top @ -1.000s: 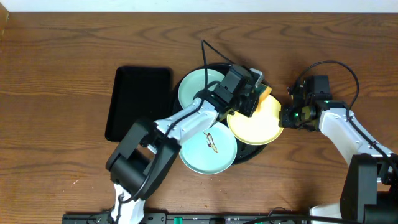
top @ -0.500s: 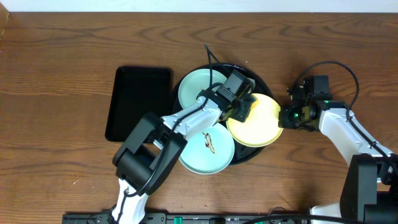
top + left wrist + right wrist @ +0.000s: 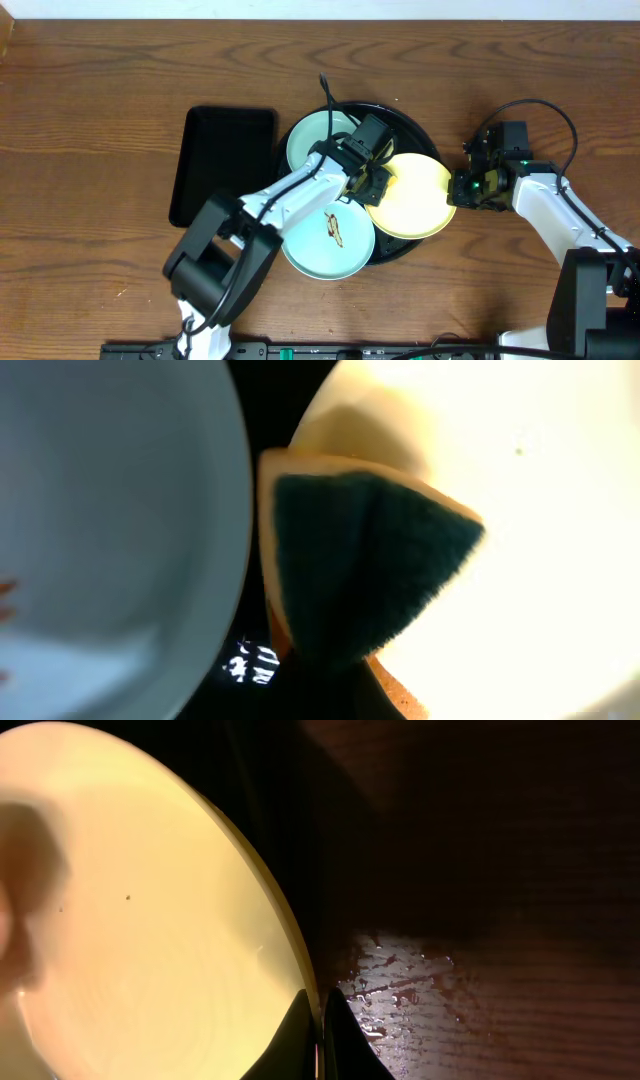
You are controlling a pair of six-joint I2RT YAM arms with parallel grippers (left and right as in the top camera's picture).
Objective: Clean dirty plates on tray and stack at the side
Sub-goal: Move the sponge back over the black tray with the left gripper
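Observation:
The round black tray (image 3: pixel 412 128) holds three plates. A pale blue plate (image 3: pixel 312 140) lies at the upper left. Another pale blue plate (image 3: pixel 318 250) with a dark smear lies at the lower left. The pale yellow plate (image 3: pixel 415 200) lies at the right. My left gripper (image 3: pixel 373 180) is shut on an orange sponge (image 3: pixel 370 560) with a dark green scouring face, pressed at the yellow plate's (image 3: pixel 560 510) left edge beside a blue plate (image 3: pixel 100 510). My right gripper (image 3: pixel 320 1020) is shut on the yellow plate's (image 3: pixel 130 920) right rim, and it also shows in the overhead view (image 3: pixel 456 188).
A smaller rectangular black tray (image 3: pixel 222 165) lies left of the round tray. The wooden table (image 3: pixel 520 90) lies all around. A wet patch (image 3: pixel 410 980) shines on the wood just right of the yellow plate's rim.
My left gripper has dragged the sponge from the yellow plate's top across to its left edge. The lower blue plate has shifted slightly left. The right gripper has not moved.

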